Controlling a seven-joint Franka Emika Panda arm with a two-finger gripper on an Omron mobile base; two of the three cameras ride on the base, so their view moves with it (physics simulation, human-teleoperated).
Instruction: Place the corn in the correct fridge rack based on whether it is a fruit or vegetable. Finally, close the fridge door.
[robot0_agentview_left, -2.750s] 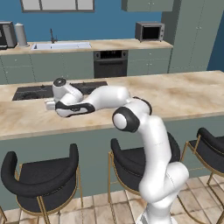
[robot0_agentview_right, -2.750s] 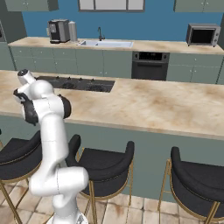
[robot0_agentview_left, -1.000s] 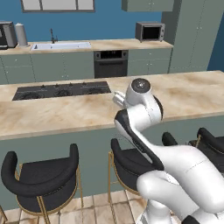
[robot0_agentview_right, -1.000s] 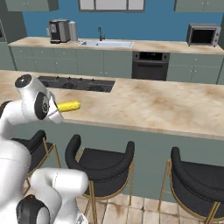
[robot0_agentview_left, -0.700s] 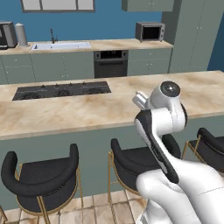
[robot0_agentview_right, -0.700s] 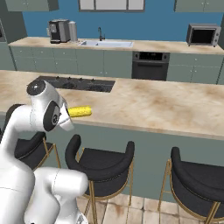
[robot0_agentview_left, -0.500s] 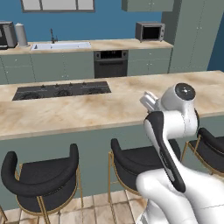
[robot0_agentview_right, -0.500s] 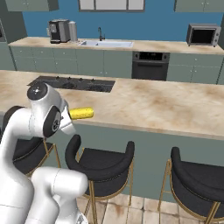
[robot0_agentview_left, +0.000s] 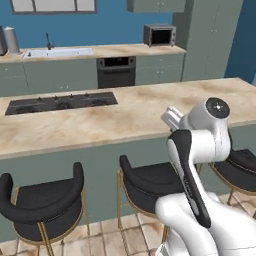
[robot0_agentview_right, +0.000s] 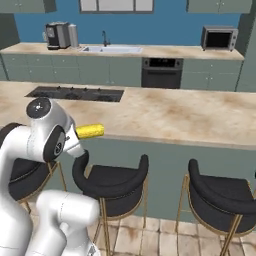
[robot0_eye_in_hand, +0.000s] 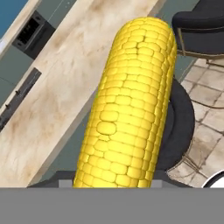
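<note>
The corn (robot0_eye_in_hand: 127, 109) is a bright yellow cob that runs up the middle of the hand view, close to the camera. In the right base view the corn (robot0_agentview_right: 90, 131) sticks out to the right from behind my white arm, level with the front edge of the island counter (robot0_agentview_right: 165, 117). My gripper (robot0_agentview_right: 80, 133) is shut on the corn's near end, and the arm hides its fingers. In the left base view the white hand (robot0_agentview_left: 172, 117) shows beside the arm's upper joint. The fridge rack and the fridge door are out of view.
Black bar stools (robot0_agentview_right: 112, 180) (robot0_agentview_left: 42, 200) line the island's near side on a tiled floor. A black cooktop (robot0_agentview_left: 60, 101) is set into the island's left part. Behind it runs a back counter with a sink (robot0_agentview_right: 107, 49), an oven (robot0_agentview_right: 161, 71) and a microwave (robot0_agentview_right: 218, 37).
The arm has swung to the right along the island's front edge, carrying the corn with it. The grip on the corn has stayed the same.
</note>
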